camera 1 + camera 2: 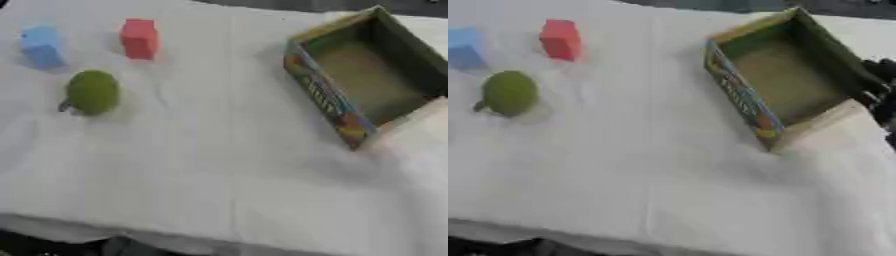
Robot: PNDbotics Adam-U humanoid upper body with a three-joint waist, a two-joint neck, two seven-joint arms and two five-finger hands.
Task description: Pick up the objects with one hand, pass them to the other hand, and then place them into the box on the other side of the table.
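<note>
At table left: green fruit (92, 91) | right hand (883, 90) beside box (737, 95)

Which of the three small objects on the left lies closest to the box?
The red block. It stands further right than the blue block and the green round object, so its gap to the box is the shortest.

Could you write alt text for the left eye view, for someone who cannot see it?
A white-clothed table holds an empty open cardboard box on the right and three small things on the left: a blue block, a red block and a green round fruit. No robot hand shows.
</note>
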